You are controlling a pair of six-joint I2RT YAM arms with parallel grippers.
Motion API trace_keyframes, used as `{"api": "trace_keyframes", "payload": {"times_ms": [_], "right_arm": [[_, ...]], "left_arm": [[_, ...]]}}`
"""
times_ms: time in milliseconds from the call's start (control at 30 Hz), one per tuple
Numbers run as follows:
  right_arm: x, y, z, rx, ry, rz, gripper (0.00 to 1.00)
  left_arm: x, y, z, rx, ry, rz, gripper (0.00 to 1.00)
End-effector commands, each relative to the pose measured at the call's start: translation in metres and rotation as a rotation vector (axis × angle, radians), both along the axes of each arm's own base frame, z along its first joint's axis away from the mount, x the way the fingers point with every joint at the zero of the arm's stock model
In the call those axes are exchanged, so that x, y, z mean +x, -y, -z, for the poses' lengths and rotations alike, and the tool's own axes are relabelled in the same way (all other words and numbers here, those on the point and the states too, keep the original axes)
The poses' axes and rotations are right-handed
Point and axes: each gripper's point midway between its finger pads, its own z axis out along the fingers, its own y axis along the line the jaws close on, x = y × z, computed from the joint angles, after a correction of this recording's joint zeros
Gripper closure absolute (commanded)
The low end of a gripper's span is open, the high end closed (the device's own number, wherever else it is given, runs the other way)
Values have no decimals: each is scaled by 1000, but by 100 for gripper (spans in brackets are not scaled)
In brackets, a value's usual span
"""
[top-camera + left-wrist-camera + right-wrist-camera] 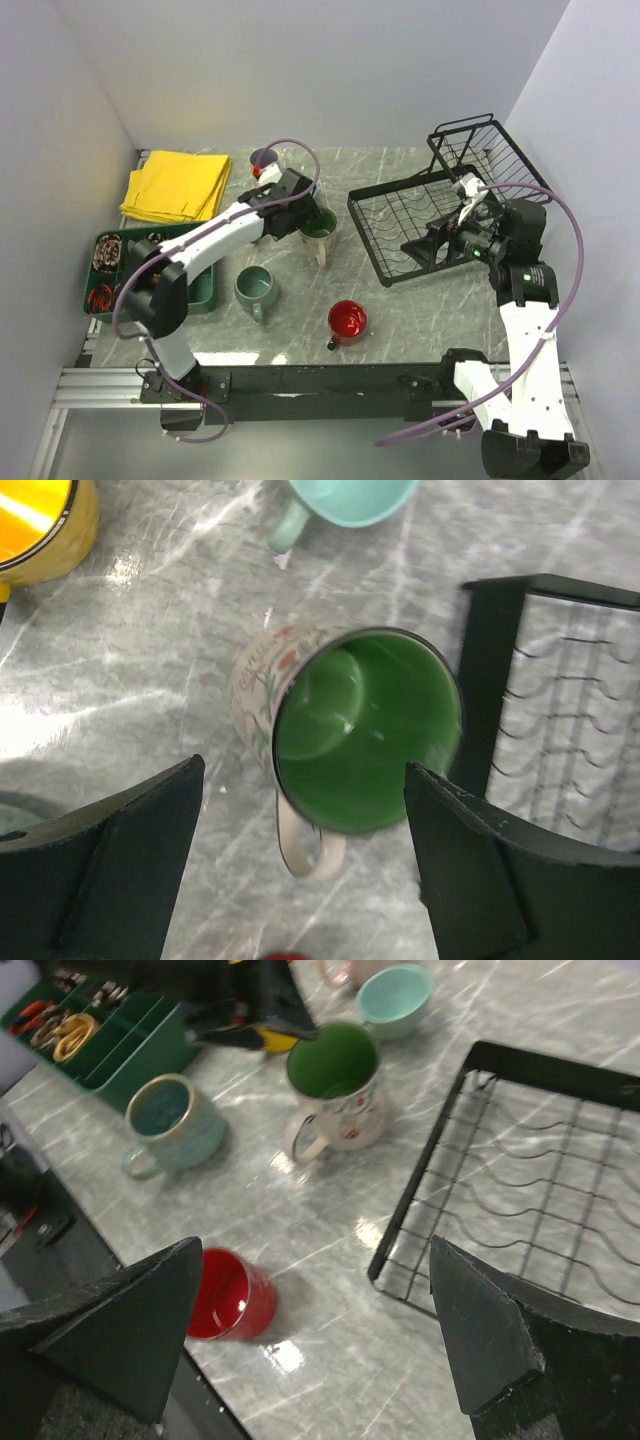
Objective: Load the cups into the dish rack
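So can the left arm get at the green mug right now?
Probably yes: the open left gripper hangs over the green mug, jaws to either side, nothing between. The edge of the dish rack is close beside it.

Narrow gap on R of green mug (365, 745), then dish rack (492, 660) frame. Open tabletop (130, 680) on L side; yellow mug (40, 530) & teal mug (345, 500) further back, apart. Passable btw grey-green mug (257, 288) & red mug (347, 320).

Left arm (215, 235) stretches out to mid worktop (300, 315), left gripper (305, 770) pointing down, jaws wide, nothing gripped. Right arm (530, 320) at right edge, elbow bent, right gripper (315, 1250) fully spread, empty.
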Motion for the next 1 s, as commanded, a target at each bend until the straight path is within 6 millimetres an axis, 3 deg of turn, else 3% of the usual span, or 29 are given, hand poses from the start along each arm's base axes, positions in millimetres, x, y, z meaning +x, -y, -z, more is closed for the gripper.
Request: {"api": "trace_keyframes", "payload": {"times_ms": [0,167,600,767,900,967], "right_arm": [[-2,-11,0,13,36,-101,0],[-2,-14,5,12,44,-125,0],[-4,-16,4,24,44,-145,0],[-5,-17,5,13,38,-158,0],[-7,-19,9,10,18,-179,0],[-12,-23,13,13,-2,-211,0]], "left_arm": [[9,1,12,50,-21,-33,14],[13,5,37,87,-58,-13,24],[20,10,64,164,-90,26,44],[23,12,50,147,-53,41,70],[18,11,30,105,-10,55,98],[13,13,6,38,36,61,99]]}}
